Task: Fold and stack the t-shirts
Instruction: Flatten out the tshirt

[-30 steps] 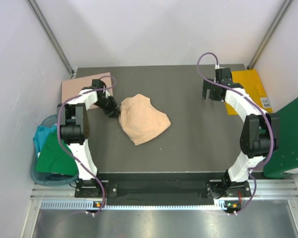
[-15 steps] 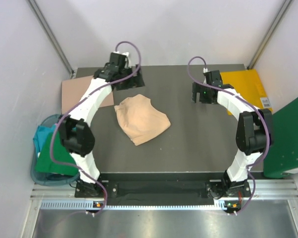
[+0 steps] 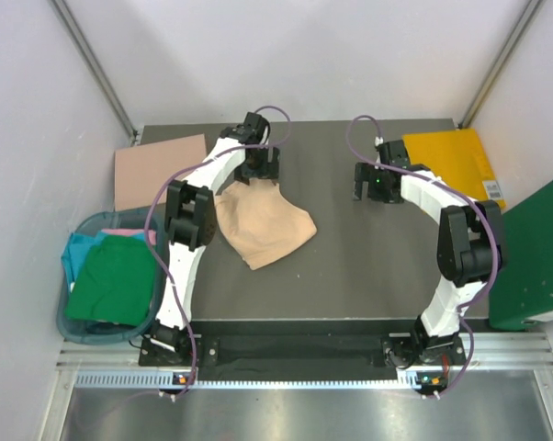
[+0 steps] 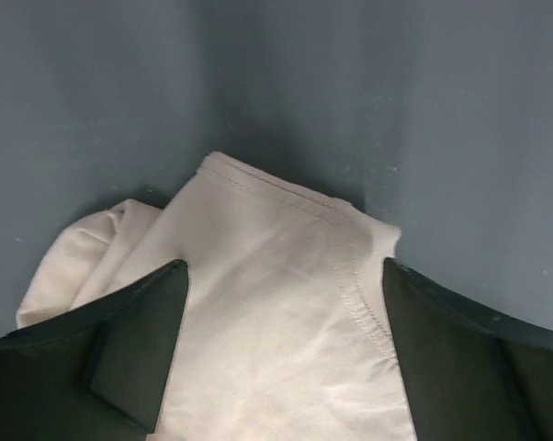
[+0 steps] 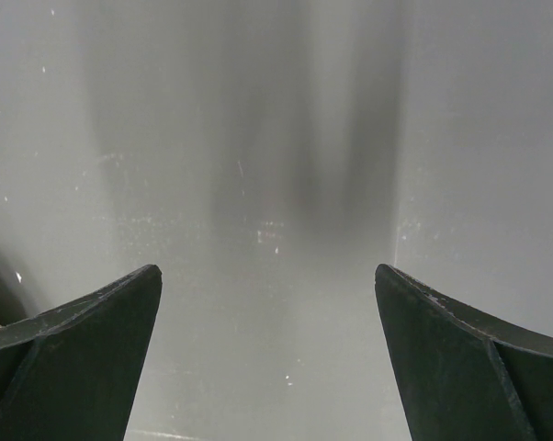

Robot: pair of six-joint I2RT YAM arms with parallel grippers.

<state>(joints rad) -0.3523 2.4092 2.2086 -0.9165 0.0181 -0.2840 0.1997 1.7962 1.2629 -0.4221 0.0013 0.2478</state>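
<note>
Two pincers stand released; within the last second the left gripper point(image 3: 258, 167) let go of the beige t-shirt point(image 3: 263, 225) at its left edge and swung to its far edge, jaws wide astride a stitched hem; the right gripper point(image 3: 369, 180), empty, has drifted left over the bare table point(image 3: 378, 266); a fresh grasp for spreading seems next; the shirt lies crumpled left of centre, soft, matte, lumpy; a green shirt point(image 3: 116, 285) fills the basket point(image 3: 65, 322), near left.
</note>
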